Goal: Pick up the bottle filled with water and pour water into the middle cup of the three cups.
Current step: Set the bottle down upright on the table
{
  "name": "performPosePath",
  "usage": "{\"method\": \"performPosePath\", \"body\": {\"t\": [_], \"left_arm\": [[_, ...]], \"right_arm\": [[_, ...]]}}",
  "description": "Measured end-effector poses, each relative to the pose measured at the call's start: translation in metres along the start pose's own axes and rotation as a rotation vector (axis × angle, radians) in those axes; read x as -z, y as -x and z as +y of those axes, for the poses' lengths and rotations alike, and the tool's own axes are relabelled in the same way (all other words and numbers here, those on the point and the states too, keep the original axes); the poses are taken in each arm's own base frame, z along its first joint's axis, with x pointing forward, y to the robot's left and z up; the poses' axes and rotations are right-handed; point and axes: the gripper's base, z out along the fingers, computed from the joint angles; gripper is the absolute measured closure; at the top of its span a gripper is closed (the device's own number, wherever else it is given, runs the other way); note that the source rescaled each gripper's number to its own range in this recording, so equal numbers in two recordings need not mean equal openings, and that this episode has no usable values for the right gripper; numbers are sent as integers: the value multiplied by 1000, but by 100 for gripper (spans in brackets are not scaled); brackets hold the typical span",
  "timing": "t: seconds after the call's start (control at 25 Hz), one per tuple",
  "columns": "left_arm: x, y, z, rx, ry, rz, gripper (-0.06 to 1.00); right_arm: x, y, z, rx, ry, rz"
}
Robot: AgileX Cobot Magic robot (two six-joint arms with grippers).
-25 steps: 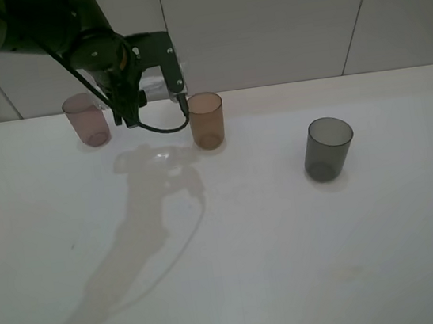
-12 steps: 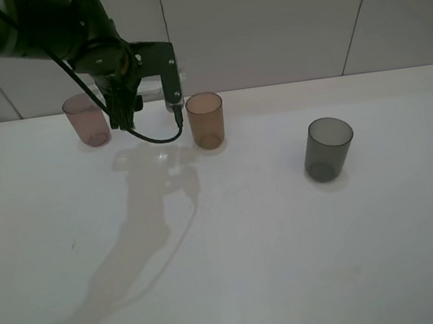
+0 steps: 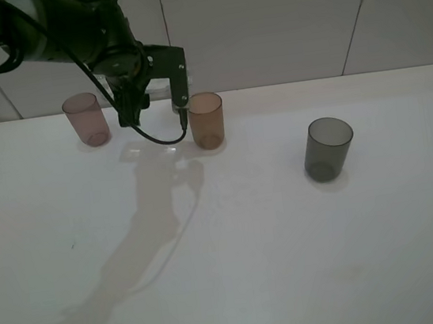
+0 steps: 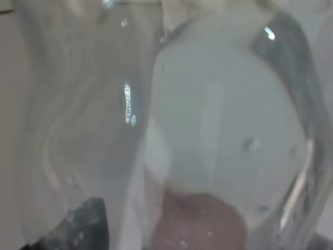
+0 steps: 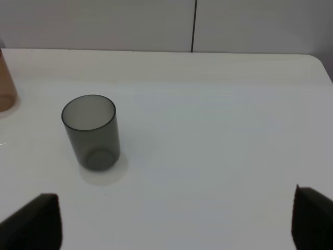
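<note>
Three cups stand on the white table (image 3: 237, 255): a pink-mauve cup (image 3: 87, 119) at the left, the amber middle cup (image 3: 206, 119), and a dark grey cup (image 3: 328, 148) at the right. My left gripper (image 3: 168, 82) hangs just left of the amber cup's rim, above the table, shut on the clear bottle (image 3: 159, 87), which is mostly hidden by the fingers. In the left wrist view the bottle (image 4: 223, 130) fills the frame, blurred. My right gripper (image 5: 174, 229) stands open, well back from the grey cup (image 5: 91, 131); the amber cup (image 5: 5, 83) shows at the frame edge.
A black cable (image 3: 157, 138) loops down from the left wrist close to the amber cup. A tiled wall (image 3: 277, 18) runs behind the table's far edge. Bare white tabletop lies in front of the cups.
My left arm has shifted a little to the right and turned its wrist, bringing the bottle closer to the amber cup. The cups have not moved.
</note>
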Motion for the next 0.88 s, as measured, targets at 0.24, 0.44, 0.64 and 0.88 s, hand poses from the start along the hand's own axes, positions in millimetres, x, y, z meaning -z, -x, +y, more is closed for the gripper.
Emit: {"method": "performPosePath", "body": {"t": [0.24,0.44,0.64,0.88], "left_arm": [[-4,3,-3,-143,16,10,93],[-7,5,-4,-178,23,9,93],[-6,4,-2,-234,46,15,93],[-6,5,1,-255,65,13,93]], "right_arm": [[0,0,0,0,0,0],[0,0,0,0,0,0],[0,0,0,0,0,0],[0,0,0,0,0,0]]}}
